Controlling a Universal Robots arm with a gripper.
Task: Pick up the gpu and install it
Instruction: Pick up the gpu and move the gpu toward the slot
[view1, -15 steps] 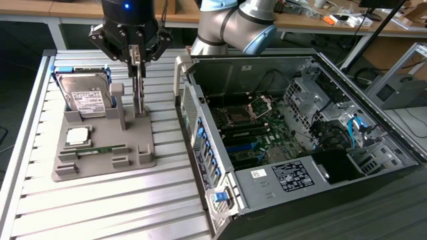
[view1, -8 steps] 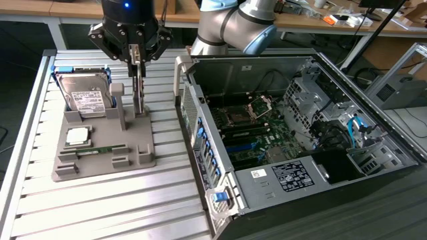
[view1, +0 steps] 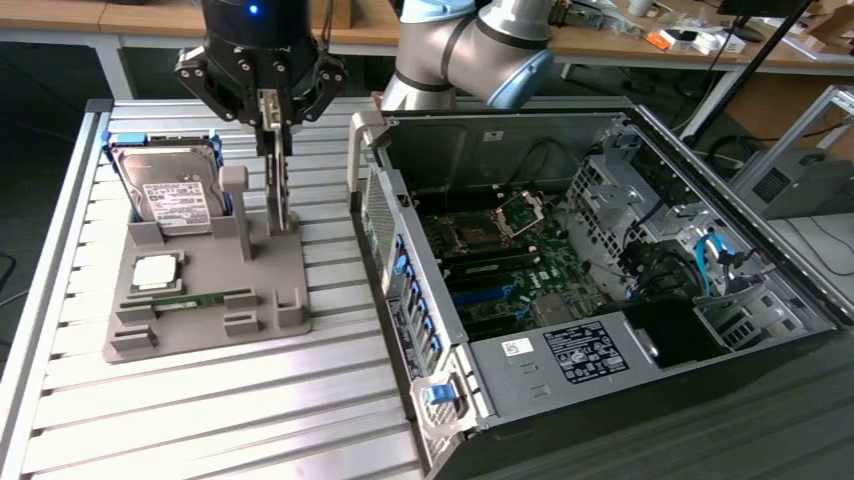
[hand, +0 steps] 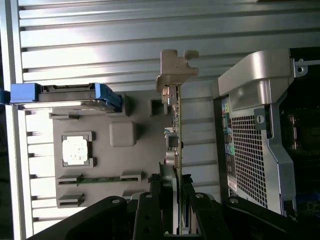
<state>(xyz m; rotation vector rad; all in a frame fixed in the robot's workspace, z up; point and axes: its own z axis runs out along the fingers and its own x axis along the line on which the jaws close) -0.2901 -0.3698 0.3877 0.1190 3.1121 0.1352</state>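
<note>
Your gripper (view1: 272, 118) pinches the gpu (view1: 278, 185) by its upper edge, one finger on each broad face. From the wrist view the gripper (hand: 174, 186) looks well centred on the thin gpu (hand: 176, 142). The card stands upright and edge-on in the grey holder (view1: 274, 275), just beside the hard drive (view1: 176, 200) and near the open computer case (view1: 380, 200). I cannot tell if its lower edge is already free of the holder's slot. For this step I think you should pull straight up, without any tilt – a card that leans can jam in the slot or drag the holder. Watch the metal bracket (hand: 175, 70) too – it must clear its post.
</note>
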